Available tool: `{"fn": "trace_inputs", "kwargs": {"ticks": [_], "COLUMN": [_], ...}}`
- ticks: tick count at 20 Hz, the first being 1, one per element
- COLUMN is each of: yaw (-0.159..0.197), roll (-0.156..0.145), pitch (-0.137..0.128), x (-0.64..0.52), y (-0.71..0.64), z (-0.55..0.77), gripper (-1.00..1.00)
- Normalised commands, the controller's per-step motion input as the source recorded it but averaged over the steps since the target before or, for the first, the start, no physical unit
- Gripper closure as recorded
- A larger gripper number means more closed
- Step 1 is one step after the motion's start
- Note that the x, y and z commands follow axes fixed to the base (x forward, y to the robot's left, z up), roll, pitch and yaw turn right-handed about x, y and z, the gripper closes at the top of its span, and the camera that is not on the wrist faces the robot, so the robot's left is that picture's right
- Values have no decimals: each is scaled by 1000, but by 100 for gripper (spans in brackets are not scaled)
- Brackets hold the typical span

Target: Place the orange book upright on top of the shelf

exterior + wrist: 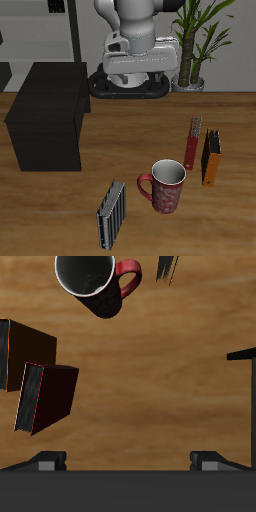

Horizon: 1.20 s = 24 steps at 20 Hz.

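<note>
The orange book (pixel 212 157) lies on the wooden table beside a narrower dark-red book (pixel 192 142). In the wrist view the orange book (pixel 18 354) shows partly, at the frame edge. The black shelf (pixel 48 115) stands across the table from the books, its flat top bare; only one corner of it (pixel 245 354) shows in the wrist view. My gripper (pixel 138 70) hangs high near the robot base, far from both. Its fingers (pixel 48 461) are spread wide, and the gripper (pixel 128 461) is open and empty.
A red-and-white mug (pixel 166 186) stands near the table's middle, and it also shows in the wrist view (pixel 92 281). A grey-black striped book (pixel 111 214) lies near the front edge. A tall grey rack (pixel 55 30) and a potted plant (pixel 200 40) stand at the back.
</note>
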Motion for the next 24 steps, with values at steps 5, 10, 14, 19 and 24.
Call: {"fn": "trace_inputs", "kwargs": {"ticks": [5, 10, 14, 19, 24], "yaw": [0, 62, 39, 13, 24], "roll": [-6, -29, 31, 12, -20], "pitch": [-17, -57, -47, -18, -38], "x": [20, 75, 139, 69, 318], "y": [425, 520, 691, 293, 460], "z": [27, 63, 90, 27, 25], "gripper": [-100, -100, -100, -100, -100]}}
